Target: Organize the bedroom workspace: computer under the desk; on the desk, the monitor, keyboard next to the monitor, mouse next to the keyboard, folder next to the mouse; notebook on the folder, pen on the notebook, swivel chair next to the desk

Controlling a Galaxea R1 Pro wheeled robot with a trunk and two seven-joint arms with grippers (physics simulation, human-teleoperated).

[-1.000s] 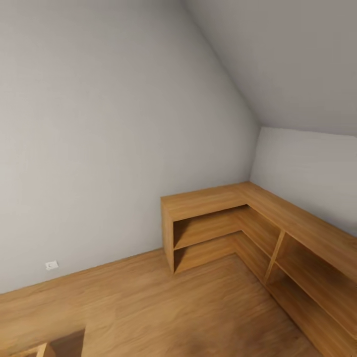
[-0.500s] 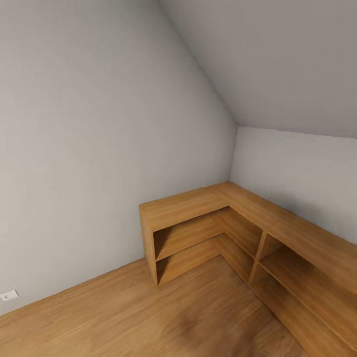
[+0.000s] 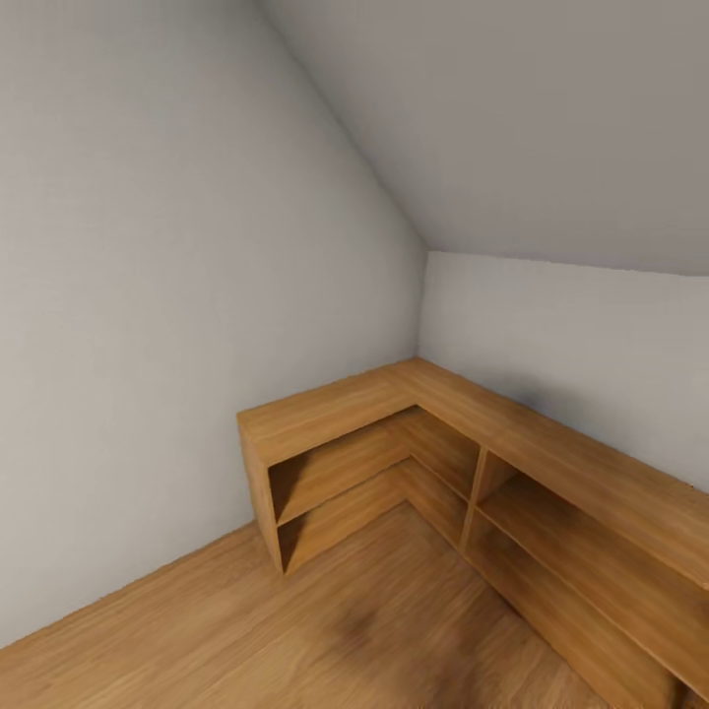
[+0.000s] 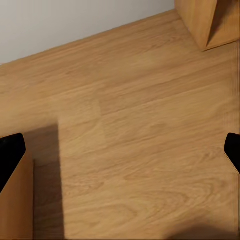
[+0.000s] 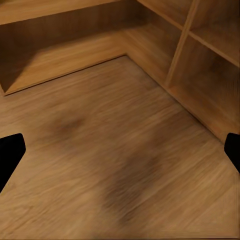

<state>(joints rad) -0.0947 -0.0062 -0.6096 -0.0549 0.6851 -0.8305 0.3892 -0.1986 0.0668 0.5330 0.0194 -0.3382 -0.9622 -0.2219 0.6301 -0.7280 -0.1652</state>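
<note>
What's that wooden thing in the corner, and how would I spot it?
Follow the grey sloped ceiling down to the room's corner. There sits low wooden shelving, L-shaped along both walls. Its open compartments and warm wood top set it apart from the plain grey walls.

The bedroom (image 3: pixel 551 128) shows its grey sloped ceiling, pale walls and light wood floor.

Soft even light, faint floor (image 3: pixel 394 630) shadows
</note>
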